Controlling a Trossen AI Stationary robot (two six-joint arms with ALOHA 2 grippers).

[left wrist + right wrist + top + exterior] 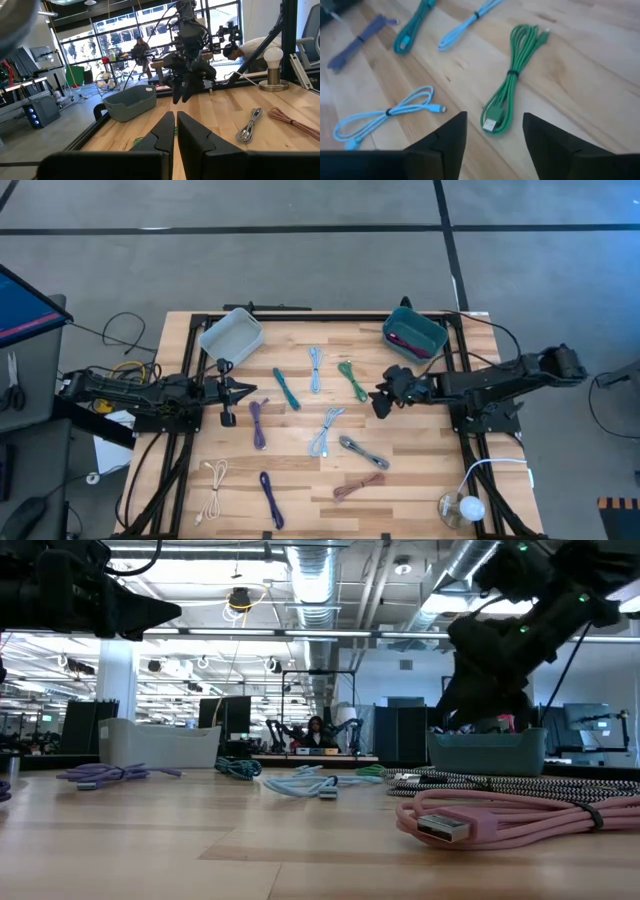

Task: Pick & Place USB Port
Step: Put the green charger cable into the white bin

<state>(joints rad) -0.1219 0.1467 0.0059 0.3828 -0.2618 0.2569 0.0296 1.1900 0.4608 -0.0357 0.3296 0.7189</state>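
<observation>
Several bundled USB cables lie flat on the wooden table. The green cable (352, 380) (512, 95) lies just ahead of my right gripper (379, 397) (492, 137), which hovers open above the table; the cable's plug end (490, 125) shows between its fingers, untouched. My left gripper (255, 390) (175, 132) is shut on nothing, held above the table near the purple cable (259, 423). Nearby lie a teal cable (287, 388), two light blue cables (316, 368) (325, 432), and a braided grey cable (362, 450).
A grey bin (232, 335) stands at the far left corner. A teal bin (414, 333) at the far right holds something magenta. Pink (358, 487), dark blue (270, 498) and white (213, 490) cables lie near the front edge. A lamp bulb (460, 508) stands at the near right corner.
</observation>
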